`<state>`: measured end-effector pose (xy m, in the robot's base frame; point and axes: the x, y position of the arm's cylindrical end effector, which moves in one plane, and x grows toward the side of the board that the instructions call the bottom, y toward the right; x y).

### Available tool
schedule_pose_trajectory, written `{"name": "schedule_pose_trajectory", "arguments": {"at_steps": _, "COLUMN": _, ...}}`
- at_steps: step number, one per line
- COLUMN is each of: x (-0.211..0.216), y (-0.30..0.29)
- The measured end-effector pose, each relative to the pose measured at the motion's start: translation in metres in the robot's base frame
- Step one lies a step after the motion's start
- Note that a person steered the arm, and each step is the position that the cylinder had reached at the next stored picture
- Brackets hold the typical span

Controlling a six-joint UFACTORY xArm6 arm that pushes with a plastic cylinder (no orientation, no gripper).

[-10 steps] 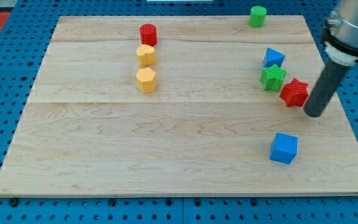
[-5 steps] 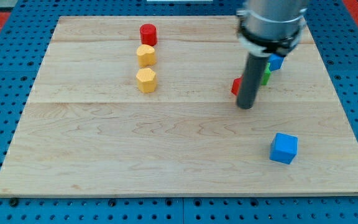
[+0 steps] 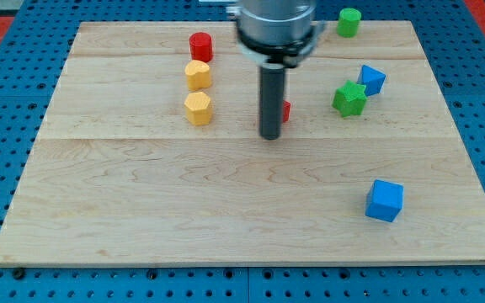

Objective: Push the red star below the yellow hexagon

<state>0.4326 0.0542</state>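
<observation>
my tip [image 3: 269, 135] (a bare rod, no jaws) is touching the red star [image 3: 285, 111], mostly hidden behind it, right of the yellow hexagon [image 3: 198, 108]; light, slippery, likely spinning unless pushed centrally.

On the counter [image 3: 141, 210], my tip [image 3: 269, 135] sits near centre, the red star [image 3: 285, 111] mostly hidden just behind it at one o'clock. The yellow hexagon [image 3: 198, 108] lies at nine o'clock, the green star [image 3: 349, 98] at two o'clock, and the blue cube [image 3: 384, 200] at four o'clock.
</observation>
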Motion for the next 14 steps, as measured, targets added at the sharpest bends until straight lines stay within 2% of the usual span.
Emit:
{"name": "schedule_pose_trajectory", "arguments": {"at_steps": 1, "x": -0.038, "y": 0.026}}
{"name": "schedule_pose_trajectory", "arguments": {"at_steps": 2, "x": -0.064, "y": -0.012}}
{"name": "schedule_pose_trajectory", "arguments": {"at_steps": 3, "x": -0.093, "y": 0.017}}
{"name": "schedule_pose_trajectory", "arguments": {"at_steps": 4, "x": -0.136, "y": 0.021}}
{"name": "schedule_pose_trajectory", "arguments": {"at_steps": 5, "x": -0.126, "y": 0.009}}
{"name": "schedule_pose_trajectory", "arguments": {"at_steps": 6, "x": -0.086, "y": -0.012}}
{"name": "schedule_pose_trajectory", "arguments": {"at_steps": 7, "x": -0.080, "y": -0.001}}
{"name": "schedule_pose_trajectory", "arguments": {"at_steps": 9, "x": -0.081, "y": 0.014}}
{"name": "schedule_pose_trajectory", "arguments": {"at_steps": 11, "x": -0.109, "y": -0.031}}
{"name": "schedule_pose_trajectory", "arguments": {"at_steps": 12, "x": -0.093, "y": -0.077}}
{"name": "schedule_pose_trajectory", "arguments": {"at_steps": 13, "x": -0.039, "y": -0.089}}
{"name": "schedule_pose_trajectory", "arguments": {"at_steps": 14, "x": -0.010, "y": -0.088}}
